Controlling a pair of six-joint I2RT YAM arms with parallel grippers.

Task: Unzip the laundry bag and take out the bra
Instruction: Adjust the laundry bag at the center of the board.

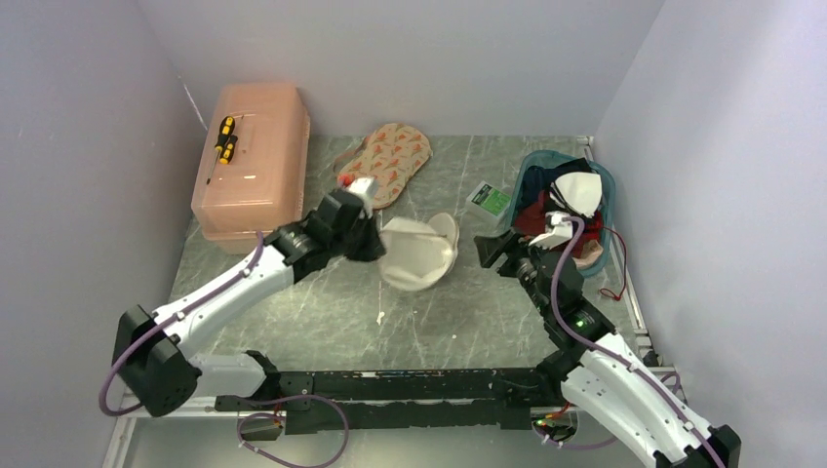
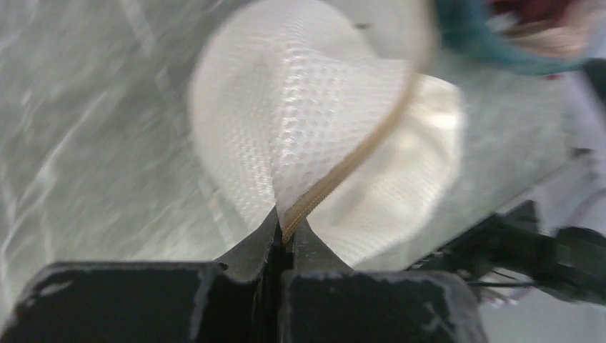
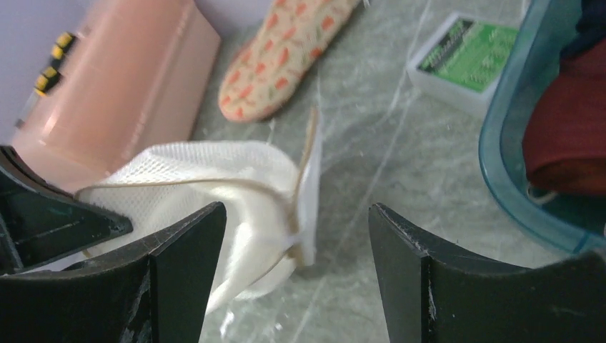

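Only up close do we see our left gripper [image 2: 284, 232] squeezed tight on the rim of the laundry bag [image 2: 321, 143], while our right gripper [image 3: 294, 214] gapes empty beside the teal basket [image 3: 502, 161].

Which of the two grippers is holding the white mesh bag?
The left gripper: its jaws are shut on the laundry bag at its cream rim. The right gripper is open, holding nothing.

A robot test cell in a lab: 3 plain pale walls [image 1: 410, 58] box in a grey marbled table [image 1: 322, 312], with the left arm [image 1: 224, 292] and right arm [image 1: 624, 370], purple-cabled, bolted to a black rail [image 1: 390, 385] nearer the camera than the teal basket [image 1: 534, 159]. Left of that basket lie staged props: a pink plastic box [image 1: 258, 166], a patterned pad [image 1: 395, 156].
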